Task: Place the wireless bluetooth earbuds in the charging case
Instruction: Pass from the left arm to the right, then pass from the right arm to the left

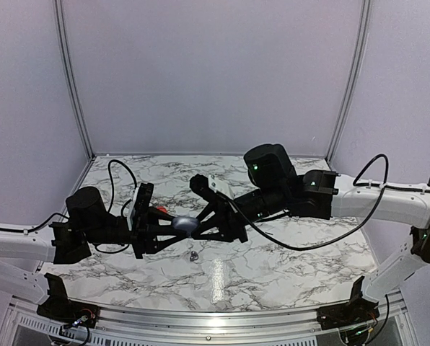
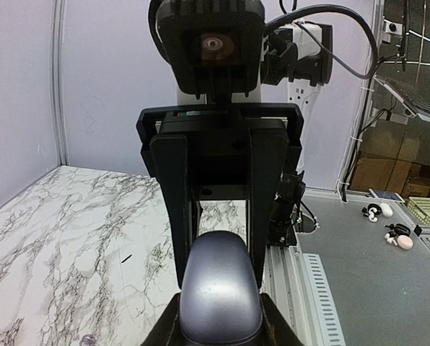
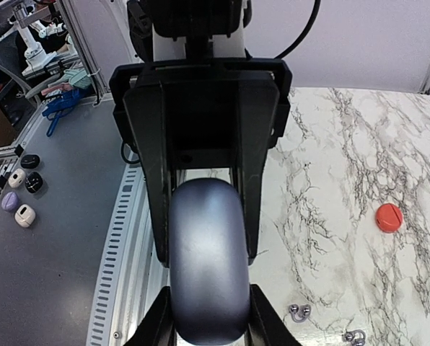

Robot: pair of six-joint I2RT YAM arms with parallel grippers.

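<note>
Left gripper (image 2: pixel 221 328) is clamped narrow on one end of the grey case (image 1: pixel 185 225). Right gripper (image 3: pixel 209 324) pinches the other end, fingers tight against its sides. The case hangs in the air between both arms, above the marble table (image 1: pixel 287 267). Silvery earbuds (image 3: pixel 299 311) lie loose on the table. A red round piece (image 3: pixel 389 217) sits apart from them.

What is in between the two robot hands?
A shiny grey case, gripped at one end by the left gripper and at the other by the right gripper; the top view shows it.
</note>
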